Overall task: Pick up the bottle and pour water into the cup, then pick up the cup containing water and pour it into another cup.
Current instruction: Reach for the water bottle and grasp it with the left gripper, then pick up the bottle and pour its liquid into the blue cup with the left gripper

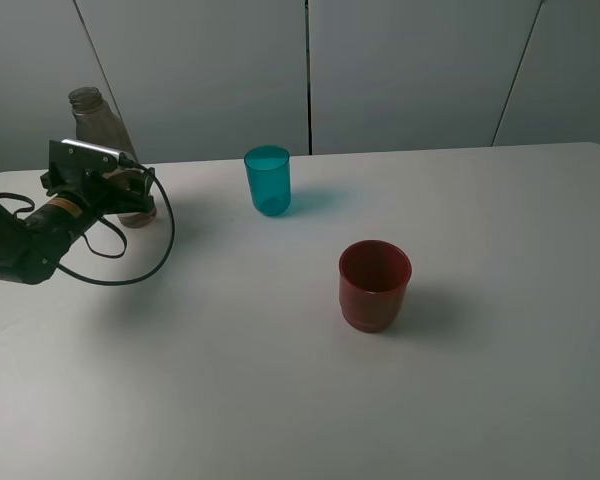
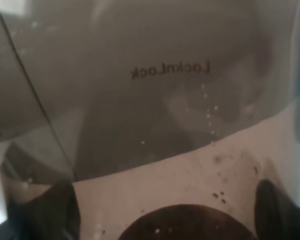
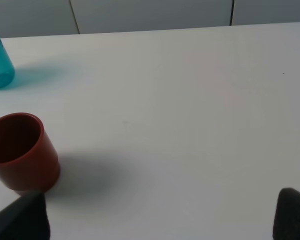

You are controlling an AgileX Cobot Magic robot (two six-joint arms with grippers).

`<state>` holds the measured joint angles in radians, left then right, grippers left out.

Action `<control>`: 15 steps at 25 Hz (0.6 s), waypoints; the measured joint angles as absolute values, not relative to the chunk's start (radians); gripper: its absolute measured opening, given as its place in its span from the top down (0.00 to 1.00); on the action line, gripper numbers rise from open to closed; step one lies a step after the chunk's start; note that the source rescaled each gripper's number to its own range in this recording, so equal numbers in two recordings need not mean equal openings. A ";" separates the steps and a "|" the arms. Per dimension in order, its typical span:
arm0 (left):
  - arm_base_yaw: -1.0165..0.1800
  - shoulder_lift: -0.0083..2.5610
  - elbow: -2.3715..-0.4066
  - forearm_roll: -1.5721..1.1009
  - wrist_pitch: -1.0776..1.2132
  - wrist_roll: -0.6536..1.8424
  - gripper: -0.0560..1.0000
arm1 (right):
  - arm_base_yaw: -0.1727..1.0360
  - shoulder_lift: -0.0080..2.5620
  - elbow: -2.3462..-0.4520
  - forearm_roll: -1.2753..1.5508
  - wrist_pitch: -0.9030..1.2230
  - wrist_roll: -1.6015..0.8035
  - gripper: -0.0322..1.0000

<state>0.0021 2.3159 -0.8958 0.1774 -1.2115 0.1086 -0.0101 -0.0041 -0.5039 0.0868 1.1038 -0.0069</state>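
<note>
bottle (image 1: 98, 125) is standing at the far left of the bench (image 1: 480, 350), not lifted yet imo. left tool (image 1: 130, 192) has a finger on each side of its lower body, can't tell if it's actually squeezing. right tool (image 3: 160, 215) is spread wide and empty. teal cup (image 1: 267, 180) and red cup (image 1: 374, 283) sit upright mid-bench, so both pours are left to do.

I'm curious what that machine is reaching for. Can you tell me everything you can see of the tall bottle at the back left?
The bottle is tall, slim, clear grey-tinted plastic, with a threaded neck and no cap. It stands upright on the white table near its back left corner. Lettering reading LocknLock, seen mirrored, and small droplets show on its wall. The left gripper straddles its lower part; whether the fingers press it is unclear.
</note>
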 joint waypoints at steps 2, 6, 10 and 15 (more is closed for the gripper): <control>0.002 2.316 -0.896 0.177 -1.211 0.109 0.09 | -0.010 -0.004 -0.504 0.087 1.104 -0.007 0.23; 0.000 2.316 -0.898 0.179 -1.211 0.103 0.83 | -0.010 -0.004 -0.504 0.087 1.104 -0.007 0.23; 0.000 2.317 -0.898 0.178 -1.211 0.105 0.87 | -0.010 -0.004 -0.504 0.087 1.104 -0.007 0.23; 0.000 2.317 -0.898 0.178 -1.211 0.106 0.90 | -0.010 -0.004 -0.504 0.087 1.104 0.000 0.23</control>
<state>0.0000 2.3174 -0.8975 0.1777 -1.2115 0.1064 -0.0101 -0.0041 -0.5039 0.0868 1.1038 0.0000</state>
